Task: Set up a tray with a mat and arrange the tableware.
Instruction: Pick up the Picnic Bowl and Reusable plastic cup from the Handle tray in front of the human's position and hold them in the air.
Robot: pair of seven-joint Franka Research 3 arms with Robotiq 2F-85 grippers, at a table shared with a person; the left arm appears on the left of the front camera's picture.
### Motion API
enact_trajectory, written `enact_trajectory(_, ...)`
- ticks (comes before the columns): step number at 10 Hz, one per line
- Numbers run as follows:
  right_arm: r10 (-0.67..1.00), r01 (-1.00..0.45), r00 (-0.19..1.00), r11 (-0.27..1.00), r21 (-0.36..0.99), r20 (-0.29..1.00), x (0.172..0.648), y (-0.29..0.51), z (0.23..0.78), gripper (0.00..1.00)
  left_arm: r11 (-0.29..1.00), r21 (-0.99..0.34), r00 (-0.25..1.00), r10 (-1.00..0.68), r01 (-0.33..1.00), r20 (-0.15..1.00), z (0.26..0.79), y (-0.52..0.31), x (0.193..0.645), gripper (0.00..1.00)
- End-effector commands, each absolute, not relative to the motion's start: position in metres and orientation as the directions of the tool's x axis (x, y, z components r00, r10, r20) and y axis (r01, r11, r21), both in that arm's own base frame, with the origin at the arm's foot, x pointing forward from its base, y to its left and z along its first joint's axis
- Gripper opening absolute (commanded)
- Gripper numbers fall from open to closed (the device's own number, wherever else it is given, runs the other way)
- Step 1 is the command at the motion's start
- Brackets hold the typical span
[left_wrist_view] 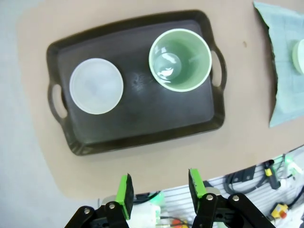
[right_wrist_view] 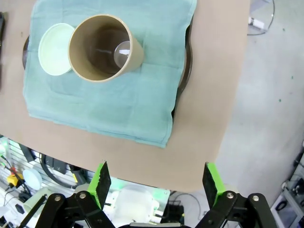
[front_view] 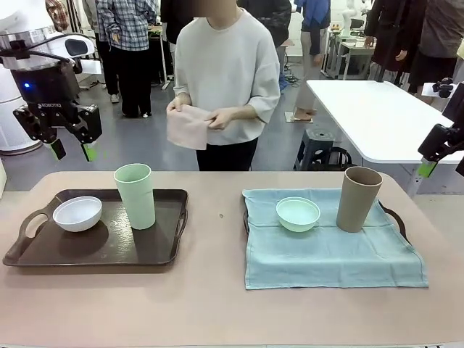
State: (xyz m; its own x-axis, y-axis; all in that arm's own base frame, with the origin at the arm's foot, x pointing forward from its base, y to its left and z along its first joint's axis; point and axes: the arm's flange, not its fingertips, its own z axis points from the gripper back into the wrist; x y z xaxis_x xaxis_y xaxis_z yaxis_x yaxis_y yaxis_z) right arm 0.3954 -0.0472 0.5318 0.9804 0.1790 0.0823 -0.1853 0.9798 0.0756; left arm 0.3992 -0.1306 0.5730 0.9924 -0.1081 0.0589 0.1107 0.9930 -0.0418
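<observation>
Front view: a dark brown tray point(front_view: 94, 251) with cut-out handles lies on the left half of the worktop point(front_view: 217, 304); on it a small white bowl point(front_view: 77, 214) sits at 9 o'clock from a tall pale green cup point(front_view: 135, 196), both upright, near each other but apart. On the right half a teal mat point(front_view: 333, 254) drapes over a second tray point(front_view: 397, 217), whose dark handle peeks out at the mat's 3 o'clock edge; a mint green bowl point(front_view: 298, 214) stands on the mat with a tall brown cup point(front_view: 359, 198) at its 3 o'clock. Bare worktop runs between the two trays and along the near edge. The left end effector point(front_view: 72, 151) hangs well above the dark tray's 10 o'clock corner, fingers parted and empty; the right end effector point(front_view: 428, 168) sits at the picture's 3 o'clock edge, off the worktop. A person at 12 o'clock holds a pink cloth point(front_view: 187, 127) in both hands.

Left wrist view: seen from above, the white bowl lies at 9 o'clock from the pale green cup; the green pads stand moderately apart at 6 o'clock, past the worktop's edge, well clear of the tray.

Right wrist view: the brown cup overlaps the mint green bowl's rim, so contact cannot be told; the pads are spread wide at 6 o'clock with nothing between them, and the mat's corner lies at their 12 o'clock; a free strip of worktop runs at the mat's 3 o'clock.
</observation>
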Motion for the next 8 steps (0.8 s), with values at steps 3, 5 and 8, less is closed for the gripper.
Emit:
enact_trajectory(3, 0.195, -0.207, 0.978, 0.953, 0.222, 0.078, 0.389, -0.077, 0.537, 1.0, 0.972, -0.233, 0.999, -0.036, 0.031, -0.016, 0.573, -0.073, 0.41, 0.67)
enact_trajectory(5, 0.209, -0.23, 0.973, 0.849, 0.475, 0.096, 0.383, -0.12, 0.542, 1.0, 0.913, -0.405, 0.997, 0.017, -0.049, -0.081, 0.57, -0.016, 0.41, 1.0)
enact_trajectory(8, 0.121, -0.146, 0.989, 0.717, 0.682, 0.084, 0.382, -0.176, 0.526, 1.0, 0.798, -0.6, 0.996, 0.012, -0.06, -0.083, 0.559, 0.044, 0.403, 0.93)
